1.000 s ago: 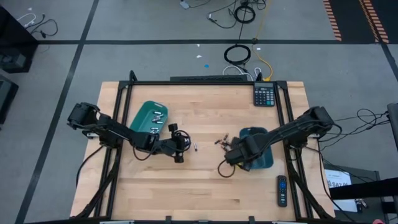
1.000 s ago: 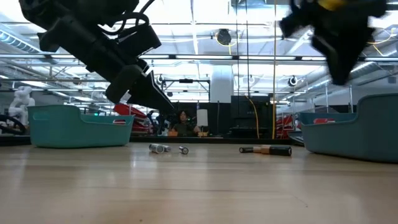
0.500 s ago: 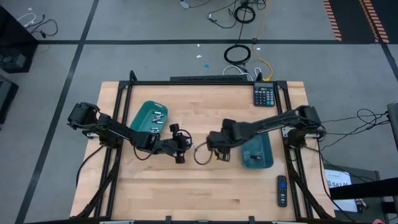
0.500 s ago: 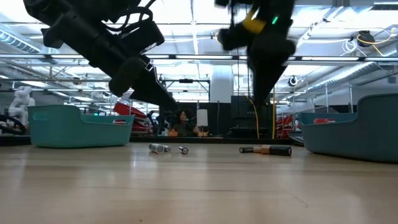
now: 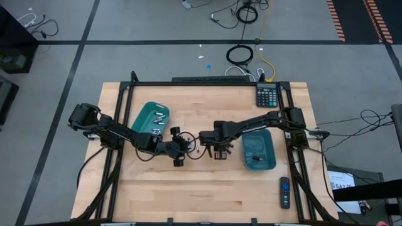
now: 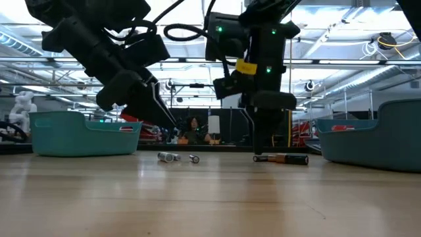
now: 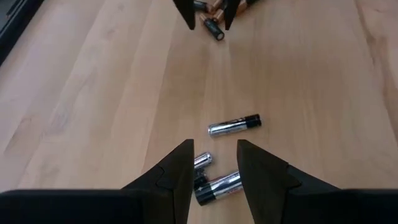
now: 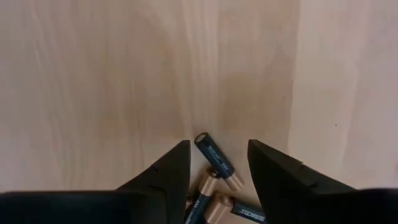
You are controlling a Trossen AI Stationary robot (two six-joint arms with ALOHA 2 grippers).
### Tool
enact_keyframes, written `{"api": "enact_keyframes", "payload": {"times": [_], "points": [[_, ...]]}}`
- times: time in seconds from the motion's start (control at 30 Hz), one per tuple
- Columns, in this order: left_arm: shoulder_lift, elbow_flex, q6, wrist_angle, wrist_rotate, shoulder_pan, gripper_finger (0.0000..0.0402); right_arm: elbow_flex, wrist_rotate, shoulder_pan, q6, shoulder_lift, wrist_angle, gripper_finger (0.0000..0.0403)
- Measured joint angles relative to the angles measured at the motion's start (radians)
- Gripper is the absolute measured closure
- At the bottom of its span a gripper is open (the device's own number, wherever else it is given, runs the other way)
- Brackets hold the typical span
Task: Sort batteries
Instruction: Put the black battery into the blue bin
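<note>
Three silvery-grey batteries (image 7: 234, 124) lie on the wooden table just ahead of my open, empty left gripper (image 7: 213, 167). In the high view that gripper (image 5: 185, 151) sits at the table's middle, left of the cells. My right gripper (image 8: 217, 165) is closing and low over a small heap of dark and coppery batteries (image 8: 214, 154). Its fingers stand on either side of the dark cell. In the high view it (image 5: 217, 152) reaches in from the right. The low view shows the silvery cells (image 6: 169, 157) and the coppery ones (image 6: 283, 158) lying on the tabletop.
A teal tray (image 5: 146, 113) with silvery cells stands at the left, and another teal tray (image 5: 269, 145) stands at the right. A black calculator (image 5: 267, 96) lies at the far right corner and a remote (image 5: 284, 191) at the near right. The two grippers are close together.
My right gripper has swung from over the right tray toward the table's left and come down over the coppery batteries. It is closing. My left gripper has sunk a little toward the silvery batteries. The batteries have not moved.
</note>
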Motion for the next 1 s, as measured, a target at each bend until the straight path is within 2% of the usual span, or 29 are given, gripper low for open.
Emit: {"api": "enact_keyframes", "payload": {"times": [0.43,0.5,0.6,0.67,0.83,0.9,1.0], "points": [[0.000,-0.001,0.000,-0.011,-0.003,0.000,0.0269,0.002,0.001,-0.013,-0.054,0.052,-0.009,0.0286],[0.000,-0.001,0.000,-0.011,-0.003,0.000,0.0269,0.002,-0.001,-0.013,-0.073,0.059,0.004,0.0310],[0.000,-0.001,0.000,-0.011,-0.004,0.000,0.0269,0.001,-0.008,-0.011,-0.100,0.060,0.018,0.0377],[0.000,-0.001,0.000,-0.015,-0.002,0.000,0.0269,0.000,-0.004,-0.012,-0.099,0.054,0.025,0.0387],[0.000,-0.001,-0.002,-0.019,0.015,0.000,0.0269,-0.005,0.132,0.002,-0.067,-0.001,0.012,0.0397],[0.000,-0.001,-0.002,-0.019,0.016,0.000,0.0269,-0.004,0.193,0.018,-0.034,-0.068,-0.036,0.0399],[0.000,-0.001,-0.002,-0.020,0.016,0.000,0.0269,0.000,0.223,0.045,0.072,-0.174,-0.136,0.0400]]}}
